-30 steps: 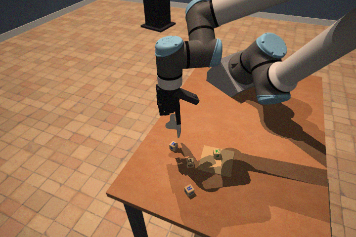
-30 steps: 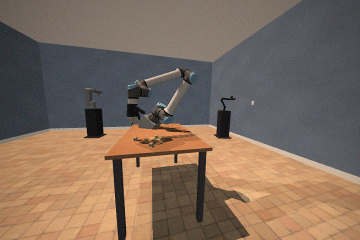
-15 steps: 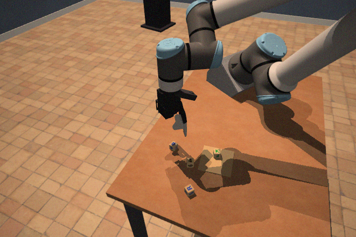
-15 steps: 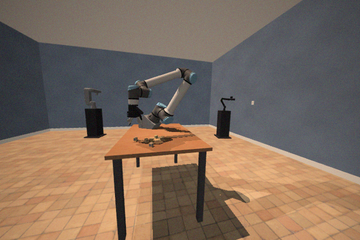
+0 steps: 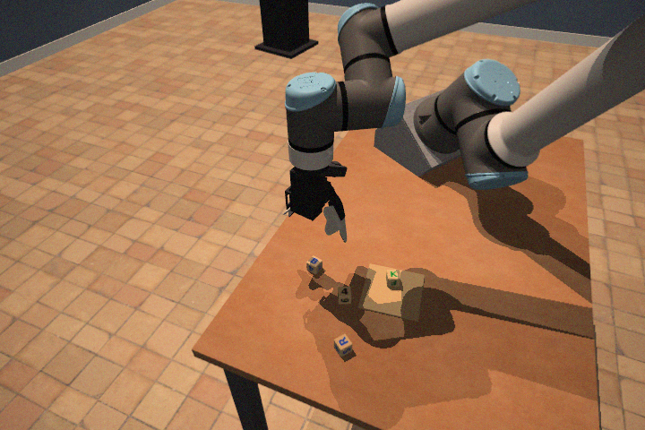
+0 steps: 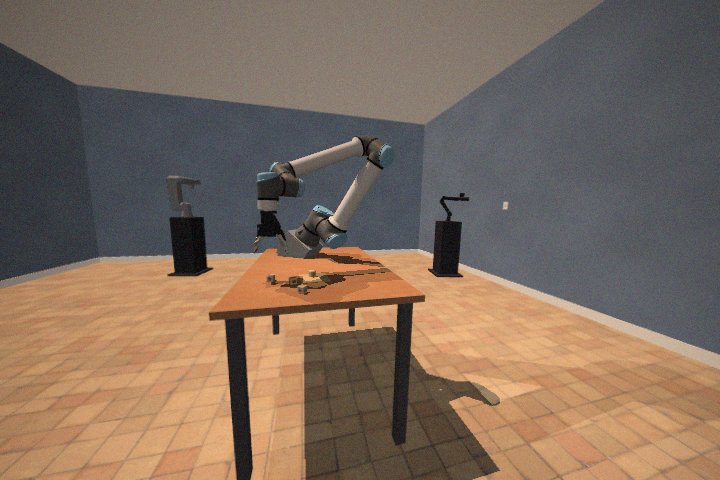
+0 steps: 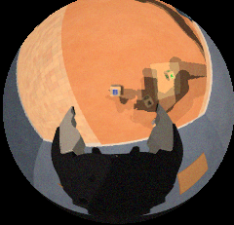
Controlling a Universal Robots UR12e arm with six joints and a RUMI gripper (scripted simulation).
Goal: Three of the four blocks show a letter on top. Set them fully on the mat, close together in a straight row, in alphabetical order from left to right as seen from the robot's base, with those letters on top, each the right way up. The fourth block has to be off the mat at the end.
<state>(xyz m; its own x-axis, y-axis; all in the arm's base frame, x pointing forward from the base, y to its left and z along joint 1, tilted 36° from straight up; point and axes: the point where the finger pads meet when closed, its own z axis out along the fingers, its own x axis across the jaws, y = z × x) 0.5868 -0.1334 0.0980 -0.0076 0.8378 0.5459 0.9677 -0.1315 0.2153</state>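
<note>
The K block (image 5: pixel 393 277) (image 6: pixel 311 273) (image 7: pixel 169 75) sits on the pale mat (image 5: pixel 377 298), its green K on top. The B block (image 5: pixel 313 265) (image 6: pixel 271 278) (image 7: pixel 115 91) stands off the mat, a blue B on top. The block with a 4 on top (image 5: pixel 344 294) (image 6: pixel 294 280) (image 7: pixel 148 101) lies in shadow between B and the mat. The R block (image 5: pixel 343 346) (image 6: pixel 302 289) stands nearer the table's front edge, a blue R on top; in the wrist view a finger mostly hides it. My gripper (image 5: pixel 315 227) (image 7: pixel 116 107) is open and empty, high above the table near B.
The wooden table (image 5: pixel 262 324) has its left edge not far from the B block. The arm's base (image 5: pixel 409 141) stands at the table's far end. Arm shadows cross the mat and the 4 block. Two dark pedestals (image 6: pixel 188 246) (image 6: pixel 447 249) stand on the floor beyond the table.
</note>
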